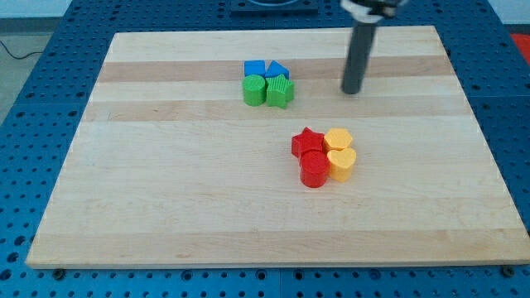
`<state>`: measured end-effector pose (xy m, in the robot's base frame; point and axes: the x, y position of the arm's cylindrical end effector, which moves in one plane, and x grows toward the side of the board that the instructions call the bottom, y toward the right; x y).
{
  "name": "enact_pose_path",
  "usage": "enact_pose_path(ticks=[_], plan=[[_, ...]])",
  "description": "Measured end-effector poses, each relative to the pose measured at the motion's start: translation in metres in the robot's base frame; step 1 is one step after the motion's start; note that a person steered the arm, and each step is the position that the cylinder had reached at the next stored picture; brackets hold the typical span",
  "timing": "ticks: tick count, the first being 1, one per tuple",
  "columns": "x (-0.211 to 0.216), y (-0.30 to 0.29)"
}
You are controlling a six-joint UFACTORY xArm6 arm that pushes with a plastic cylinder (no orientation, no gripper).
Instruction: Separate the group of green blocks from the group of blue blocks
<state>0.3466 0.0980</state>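
A blue square block (254, 68) and a blue triangle block (277, 70) sit side by side near the board's top middle. Touching them on the lower side are a green cylinder (253, 90) and a green star-like block (280, 91). The four form one tight cluster. My tip (352, 89) stands on the board to the right of this cluster, apart from it by about a block and a half's width, level with the green blocks.
A red star (307, 141), a red cylinder (314, 169), a yellow hexagon-like block (339, 139) and a yellow heart (341, 163) form a second cluster below and right of centre. The wooden board (166, 182) lies on a blue perforated table.
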Motion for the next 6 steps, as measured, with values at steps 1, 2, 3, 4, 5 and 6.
enact_pose_path(ticks=[1,2,3,4,5,6], plan=[[0.0,-0.059],[0.0,-0.116],[0.0,-0.162],[0.0,-0.17],[0.0,-0.119],[0.003,-0.081]])
